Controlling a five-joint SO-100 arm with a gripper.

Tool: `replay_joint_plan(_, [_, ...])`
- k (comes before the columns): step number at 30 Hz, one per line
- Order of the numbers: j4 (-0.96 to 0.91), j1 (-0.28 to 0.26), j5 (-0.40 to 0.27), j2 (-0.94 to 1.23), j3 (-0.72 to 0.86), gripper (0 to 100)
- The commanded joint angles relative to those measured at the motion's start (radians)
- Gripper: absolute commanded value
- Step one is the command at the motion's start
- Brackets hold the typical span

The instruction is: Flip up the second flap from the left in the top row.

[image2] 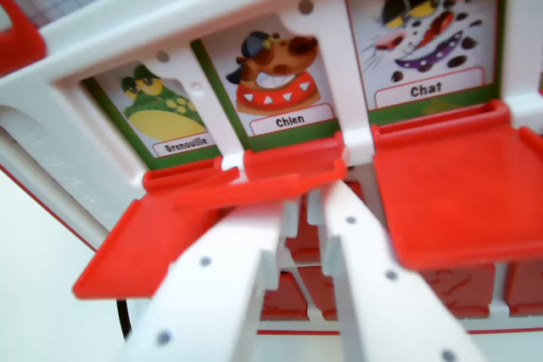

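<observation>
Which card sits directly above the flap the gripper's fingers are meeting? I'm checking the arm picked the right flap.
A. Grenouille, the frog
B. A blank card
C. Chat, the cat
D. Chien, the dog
D. In the wrist view the gripper has its two white fingers reaching up to the middle red flap, which lies right below the Chien card, between the Grenouille card and the Chat card.

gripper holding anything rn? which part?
Nothing clamped that I can see. Gripper is nearly closed, its fingers together under the front edge of the red Chien flap; whether either actually touches it is unclear.
</observation>
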Motion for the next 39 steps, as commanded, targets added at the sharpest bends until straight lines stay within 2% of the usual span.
replay_joint_plan(1, [-0.054, 0.006, 0.028, 0.025, -0.144, 0])
replay_joint_plan(10, [-0.089, 0.003, 0.094, 0.015, -0.164, 0])
replay_joint_plan(13, [-0.083, 0.0, 0.089, 0.028, -0.155, 0])
replay_joint_plan(20, [0.055, -0.008, 0.009, 0.091, -0.106, 0])
replay_joint_plan(28, [0.167, -0.02, -0.023, 0.301, -0.061, 0])
replay_joint_plan(34, [0.331, -0.026, -0.1, 0.474, -0.055, 0])
replay_joint_plan(39, [0.48, 0.002, -0.187, 0.606, -0.037, 0])
